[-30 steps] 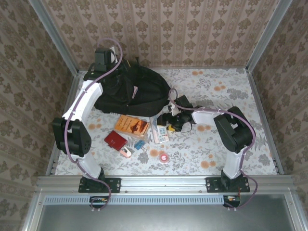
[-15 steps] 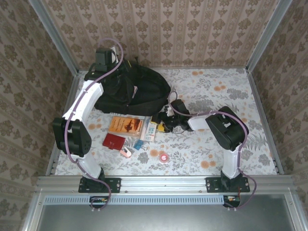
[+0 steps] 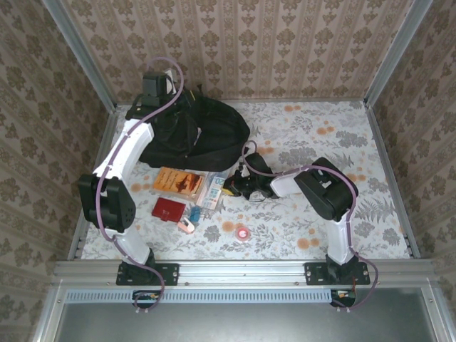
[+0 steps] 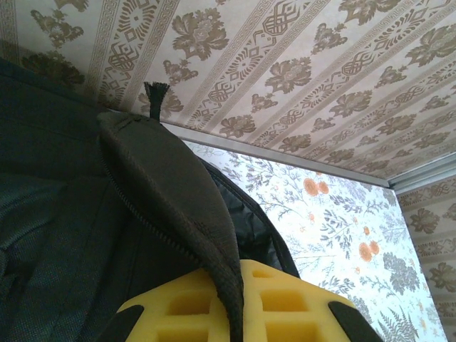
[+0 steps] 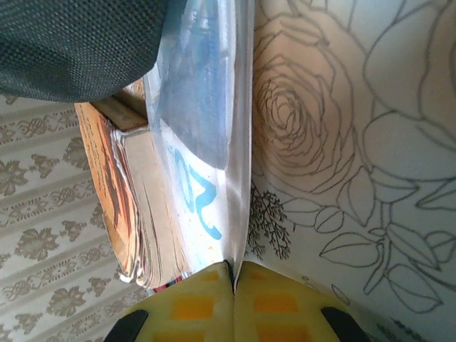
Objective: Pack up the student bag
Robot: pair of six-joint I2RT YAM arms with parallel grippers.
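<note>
Student bag [image 3: 206, 135]: lies at the far left of the surface [image 3: 320, 214], close to the back wall and just beside the left arm.

Left tool [image 4: 239, 306]: yellow pads drawn together on a black fabric edge of the bag. The zippered seam runs down between the pads.

In front of the bag, left to right:
- red flat item [image 3: 169, 209], nearer the front edge
- orange book [image 3: 178, 182]
- clear packet [image 3: 212, 191] with blue print, touching the book's right side and resting over its page edge in the wrist view

Right tool [image 5: 234, 285]: low over the surface, pads pressed together with the packet's thin edge clamped between them.

Round pink item [image 3: 242, 232]: near front centre, apart from the rest.
</note>
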